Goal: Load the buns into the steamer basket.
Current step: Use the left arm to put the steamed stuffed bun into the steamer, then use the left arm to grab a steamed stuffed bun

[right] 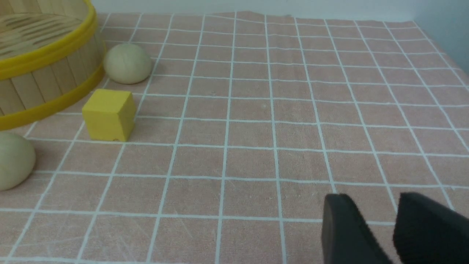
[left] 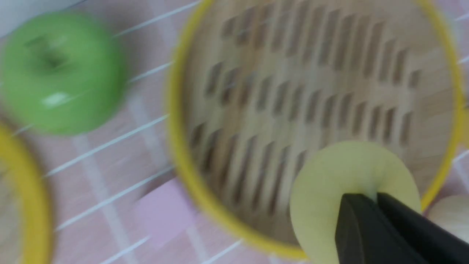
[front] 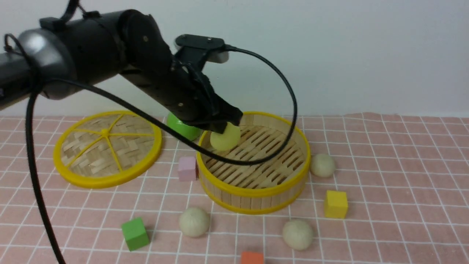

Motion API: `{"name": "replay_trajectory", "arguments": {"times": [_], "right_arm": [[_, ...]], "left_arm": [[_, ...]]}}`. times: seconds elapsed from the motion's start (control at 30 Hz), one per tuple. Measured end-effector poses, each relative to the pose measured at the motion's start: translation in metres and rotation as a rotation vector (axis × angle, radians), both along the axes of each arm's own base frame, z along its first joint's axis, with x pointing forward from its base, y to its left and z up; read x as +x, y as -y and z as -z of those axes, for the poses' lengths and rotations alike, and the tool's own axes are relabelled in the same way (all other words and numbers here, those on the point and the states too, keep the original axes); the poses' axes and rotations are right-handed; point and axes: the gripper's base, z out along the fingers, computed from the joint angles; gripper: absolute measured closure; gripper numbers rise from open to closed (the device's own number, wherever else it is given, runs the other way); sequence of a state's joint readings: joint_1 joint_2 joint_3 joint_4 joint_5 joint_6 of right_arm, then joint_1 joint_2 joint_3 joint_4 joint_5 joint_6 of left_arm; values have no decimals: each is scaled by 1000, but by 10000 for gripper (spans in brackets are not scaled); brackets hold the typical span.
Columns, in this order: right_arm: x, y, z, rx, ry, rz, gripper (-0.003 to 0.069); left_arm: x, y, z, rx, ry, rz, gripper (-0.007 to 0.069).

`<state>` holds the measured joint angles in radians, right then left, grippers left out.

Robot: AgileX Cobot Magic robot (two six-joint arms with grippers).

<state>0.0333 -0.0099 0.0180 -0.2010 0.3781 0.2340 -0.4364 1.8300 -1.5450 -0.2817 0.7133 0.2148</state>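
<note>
1. Item in hand: yellow bun [front: 225, 140], nipped at its near edge by the left gripper [front: 228, 124]. The fingers are drawn almost together and the tips are pressed into the soft dough. The hold looks shallow.
2. Position: the bun hangs above the slatted floor, over the left rear part of the steamer basket [front: 253, 191]. The left wrist view is blurred, so how far inside the rim it sits cannot be told exactly.
3. Step judged: set-down of the first bun, as none is seen resting in the basket.
4. Method advised: carry the bun a little further toward the basket's middle and lower it close to the slats before parting the fingers. A round bun released from height may roll or bounce out. Keep the fingers off the wall.
5. Remaining stock: three beige buns [front: 194, 222] lie on the checked cloth [front: 403, 165] outside the basket. Two are in front and one is near the right wall.
6. Right gripper [right: 377, 200]: fingers parted with nothing between them, low over bare cloth
7. Not for collection: green apple [front: 181, 126] and pink cube [front: 187, 168], both beside the basket
</note>
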Motion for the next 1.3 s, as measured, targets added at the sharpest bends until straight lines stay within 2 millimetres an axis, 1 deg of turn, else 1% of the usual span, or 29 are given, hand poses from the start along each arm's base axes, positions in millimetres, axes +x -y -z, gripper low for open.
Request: {"name": "replay_trajectory", "arguments": {"times": [0.07, 0.13, 0.27, 0.4, 0.43, 0.53, 0.57, 0.6, 0.63, 0.73, 0.77, 0.8, 0.87, 0.9, 0.97, 1.0, 1.03, 1.07, 1.1, 1.13, 1.17, 1.23, 1.3], "right_arm": [[0, 0, 0, 0, 0, 0, 419], [0, 0, 0, 0, 0, 0, 419], [0, 0, 0, 0, 0, 0, 419], [0, 0, 0, 0, 0, 0, 419], [0, 0, 0, 0, 0, 0, 419], [0, 0, 0, 0, 0, 0, 419], [0, 0, 0, 0, 0, 0, 419], [0, 0, 0, 0, 0, 0, 419], [0, 0, 0, 0, 0, 0, 419], [0, 0, 0, 0, 0, 0, 419], [0, 0, 0, 0, 0, 0, 419], [0, 0, 0, 0, 0, 0, 419], [0, 0, 0, 0, 0, 0, 419], [0, 0, 0, 0, 0, 0, 419], [0, 0, 0, 0, 0, 0, 419], [0, 0, 0, 0, 0, 0, 419], [0, 0, 0, 0, 0, 0, 419], [0, 0, 0, 0, 0, 0, 419], [0, 0, 0, 0, 0, 0, 419], [0, 0, 0, 0, 0, 0, 419], [0, 0, 0, 0, 0, 0, 419], [0, 0, 0, 0, 0, 0, 419], [0, 0, 0, 0, 0, 0, 419]], "left_arm": [[5, 10, 12, 6, 19, 10, 638], [11, 14, 27, 27, 20, 13, 638], [24, 16, 57, 78, 12, 11, 638], [30, 17, 73, 109, 7, 4, 638], [32, 16, 82, 129, -1, -5, 635], [35, 14, 89, 156, -4, -28, 612], [36, 13, 89, 164, 2, -37, 598], [36, 12, 90, 176, 5, -49, 564], [36, 12, 90, 177, 5, -50, 557], [36, 9, 82, 179, 18, -77, 412], [36, 9, 81, 178, 19, -77, 403], [32, 7, 67, 161, 35, -87, 318], [28, 6, 50, 130, 57, -98, 256], [21, 4, 27, 91, 86, -110, 211], [8, -1, -3, 46, 114, -119, 155], [-1, -5, -20, 25, 116, -123, 141], [-4, -6, -26, 15, 122, -125, 141], [-19, -12, -45, -2, 101, -132, 139], [-25, -15, -50, 1, 76, -134, 147], [-40, -21, -61, 9, 29, -137, 180], [-48, -25, -65, 24, -2, -135, 209], [-65, -31, -59, 75, -112, -123, 302], [-79, -35, -43, 117, -236, -109, 396]]}}
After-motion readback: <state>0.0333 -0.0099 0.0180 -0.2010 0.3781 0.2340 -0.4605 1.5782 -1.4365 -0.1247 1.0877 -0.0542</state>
